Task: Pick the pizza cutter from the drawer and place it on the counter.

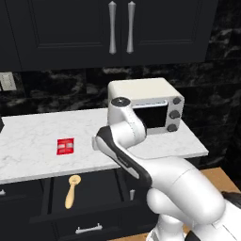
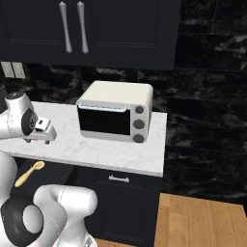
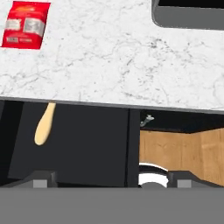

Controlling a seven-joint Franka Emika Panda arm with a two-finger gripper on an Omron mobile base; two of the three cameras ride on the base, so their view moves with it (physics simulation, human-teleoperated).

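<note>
Above counter (image 1: 33,141), bent arm aims end effector (image 3: 111,180), fingers apart, downward over drawer (image 3: 78,144).

Pizza cutter (image 1: 72,189) in the open drawer (image 1: 94,188) (below the counter (image 1: 28,141)), packet (image 1: 65,146) on top.

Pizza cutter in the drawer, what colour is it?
Tan, wood-coloured. The pizza cutter shows best in the left base view.

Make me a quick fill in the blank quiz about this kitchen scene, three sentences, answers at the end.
1. The pizza cutter lies inside the open ____.
2. The red packet lies on the ____.
3. The toaster oven has three ____ on its front.

Answers: drawer; counter; knobs
</note>
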